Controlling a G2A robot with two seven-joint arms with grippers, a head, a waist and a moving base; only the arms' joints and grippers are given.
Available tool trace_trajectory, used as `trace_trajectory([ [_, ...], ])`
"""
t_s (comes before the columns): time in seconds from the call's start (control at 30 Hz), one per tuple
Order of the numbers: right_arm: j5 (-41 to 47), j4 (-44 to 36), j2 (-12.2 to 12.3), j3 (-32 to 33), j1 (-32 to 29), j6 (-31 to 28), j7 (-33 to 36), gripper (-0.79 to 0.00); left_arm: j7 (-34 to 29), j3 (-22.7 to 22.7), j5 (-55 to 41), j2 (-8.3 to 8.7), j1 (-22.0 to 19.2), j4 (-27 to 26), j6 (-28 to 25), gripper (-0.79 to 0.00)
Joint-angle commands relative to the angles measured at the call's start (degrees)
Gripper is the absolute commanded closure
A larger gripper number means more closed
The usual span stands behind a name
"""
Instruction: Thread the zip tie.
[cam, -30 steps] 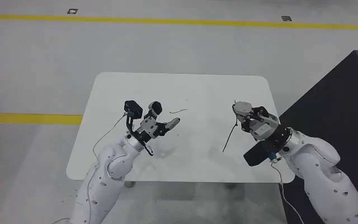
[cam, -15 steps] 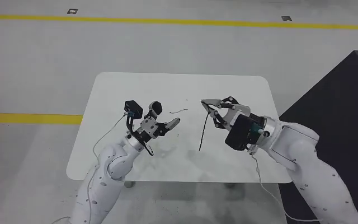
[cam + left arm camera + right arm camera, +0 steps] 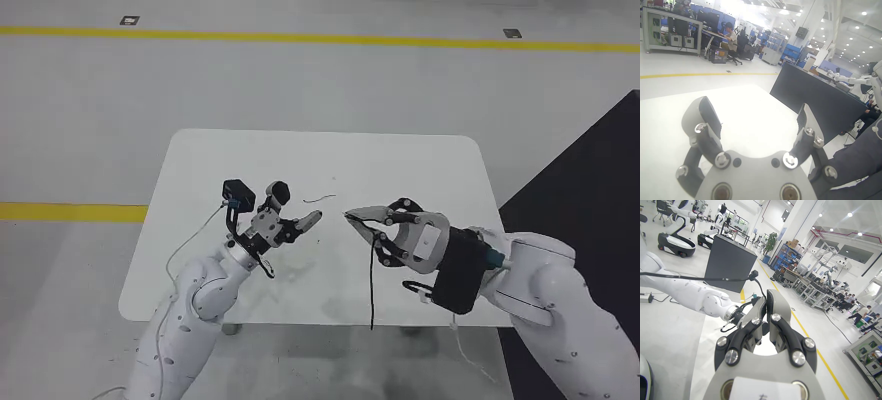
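At the right pincer (image 3: 766,296): pressed together, pinching the thin black plastic zip tie (image 3: 753,273) a short way from its square head. Sits now over the middle of the white rectangular worktop (image 3: 420,160), having swung in from the right-hand side over the past second. Points across at the left pincer (image 3: 753,108), near it but apart. Brings the tie along, with the grip looking unchanged. Means, as a judgement, carrying done and the threading stage about to open: tie within reach of the other arm, nothing threaded yet. At the left pincer: spread wide, holding nothing, parked in the same spot above the worktop as a second ago.

As for the tie against the right pincer: curves up out of the pads as a short bent stretch, meets the head just beyond the fingertips, then runs off sideways as a long straight strap. From above, shows the zip tie (image 3: 372,290) trailing from the pincer toward the near worktop edge, off the surface as far as can be told. Keeps the head end on the side of the left pincer, well short of its open gap. Farther out, on the worktop beyond both pincers: a thin dark curled scrap (image 3: 320,198), touched by neither.
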Motion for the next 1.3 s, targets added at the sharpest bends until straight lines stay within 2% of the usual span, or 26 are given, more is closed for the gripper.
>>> trace_trajectory([
  [0.0, 0.13, 0.37, -0.12, -0.25, 0.06, 0.82, 0.73, 0.000, 0.00, 0.00, 0.00, 0.00, 0.00, 0.00, 0.00, -0.785],
  [0.23, 0.38, 3.89, -0.59, -0.26, 0.45, 4.16, 0.01, 0.000, 0.00, 0.00, 0.00, 0.00, 0.00, 0.00, 0.00, -0.785],
  [0.33, -7.83, 2.75, -0.68, 0.74, 0.27, 8.01, -3.29, 0.000, 0.00, 0.00, 0.00, 0.00, 0.00, 0.00, 0.00, -0.785],
  [0.5, -27.78, -0.68, -1.14, -0.42, -2.12, 22.13, -15.97, 0.000, 0.00, 0.00, 0.00, 0.00, 0.00, 0.00, 0.00, -0.785],
  [0.57, -28.89, -0.33, -1.43, -1.61, -3.52, 25.29, -18.75, 0.000, 0.00, 0.00, 0.00, 0.00, 0.00, 0.00, 0.00, -0.785],
  [0.7, -31.37, 0.97, -1.68, -2.24, -3.81, 26.41, -17.53, 0.000, 0.00, 0.00, 0.00, 0.00, 0.00, 0.00, 0.00, -0.785],
  [0.93, -31.37, 0.97, -1.68, -2.24, -3.81, 26.41, -17.53, 0.000, 0.00, 0.00, 0.00, 0.00, 0.00, 0.00, 0.00, -0.785],
  [1.0, -35.17, 2.77, -1.54, -1.90, -3.83, 25.35, -15.35, 0.000, 0.00, 0.00, 0.00, 0.00, 0.00, 0.00, 0.00, -0.785],
  [1.13, -30.79, 10.31, -1.44, -0.68, -0.80, 15.13, -4.59, 0.000, 2.75, -2.05, -1.99, -0.09, 0.82, -0.30, 5.04, -0.785],
  [1.27, -27.41, 16.91, -1.73, -1.82, 3.92, 8.25, 1.09, 0.000, 6.14, -2.71, -1.26, -0.07, 1.98, -1.92, 4.62, -0.785],
])
